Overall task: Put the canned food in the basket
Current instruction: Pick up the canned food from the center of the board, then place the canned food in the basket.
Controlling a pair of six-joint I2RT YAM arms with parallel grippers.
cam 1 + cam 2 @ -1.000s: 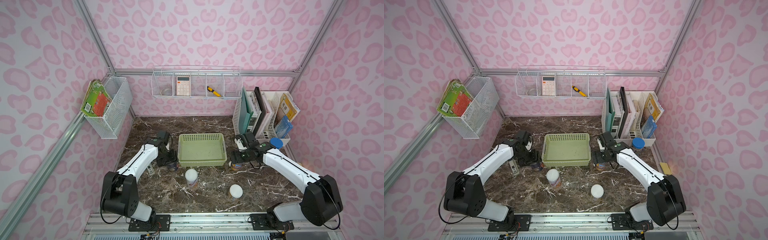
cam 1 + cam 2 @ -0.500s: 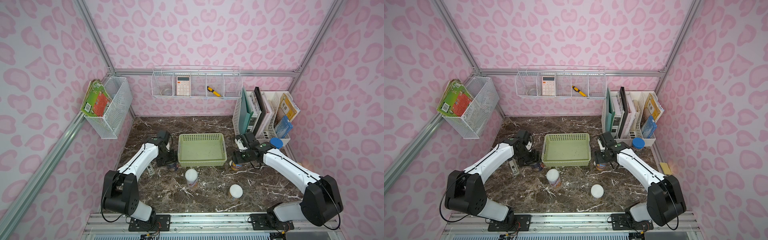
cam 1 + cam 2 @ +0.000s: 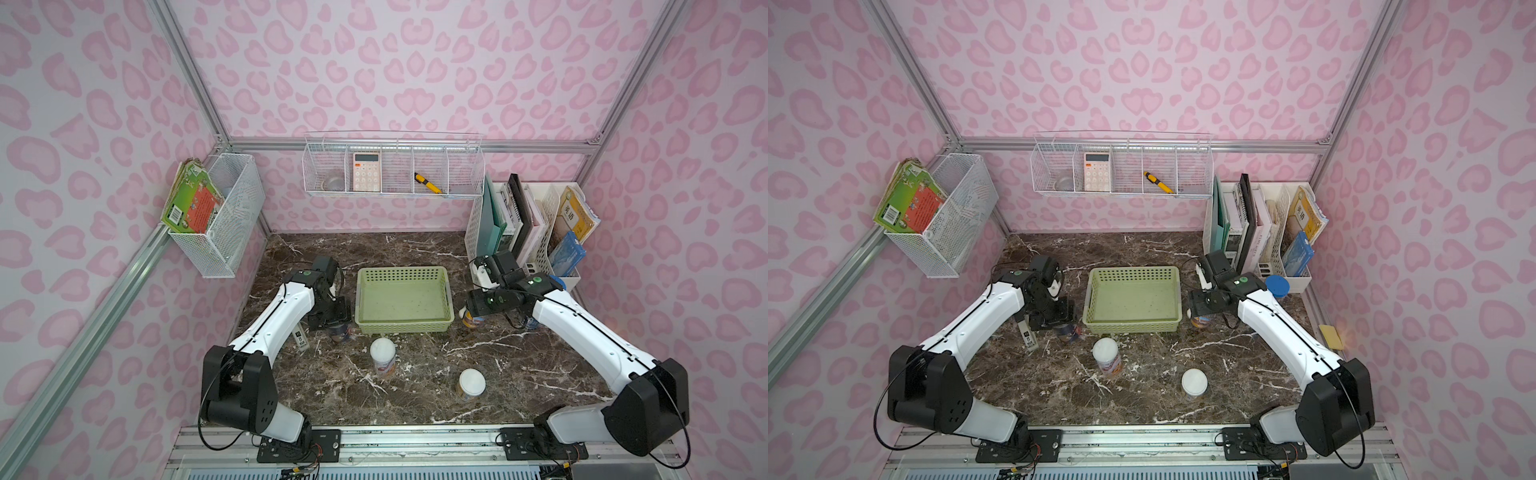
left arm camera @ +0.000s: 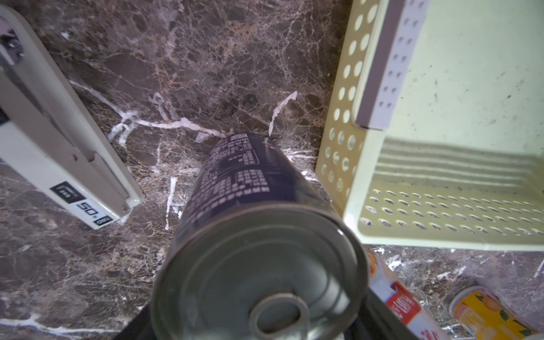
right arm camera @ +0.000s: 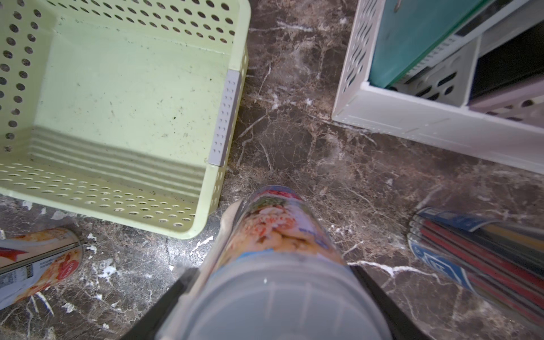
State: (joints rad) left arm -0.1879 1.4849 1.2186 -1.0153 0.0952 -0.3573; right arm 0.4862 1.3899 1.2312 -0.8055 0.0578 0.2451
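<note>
1. The right end effector (image 3: 473, 311) is now closed on the white-lidded can (image 5: 273, 229). A moment ago its jaws were set wider apart.
2. In the right wrist view, black fingers (image 5: 164, 303) are pressed on both sides of this can.
3. This can is being raised off the bench (image 3: 519, 365), just beside the front right corner of the basket (image 3: 403, 327), toward the bench's right edge.
4. The left end effector (image 3: 334, 322) is closed around the blue can (image 4: 235, 188), and its grip has hardly changed.
5. The blue can is found just beside the basket's front left corner, toward the bench's left edge. It is seen low, close to the bench.
6. The basket is set near the middle of the bench, and nothing is seen inside it.
7. Two more cans are left standing free nearer the front edge of the bench: the pink and white can (image 3: 383, 355) and the orange can (image 3: 471, 384). They are touched by nothing.
8. The grabbing step is judged to be done on both sides. It looks like each held can must next be lifted over the basket wall and let go inside.
9. The cans are held close to the wall, so it could be bumped if they are not raised enough first.
</note>
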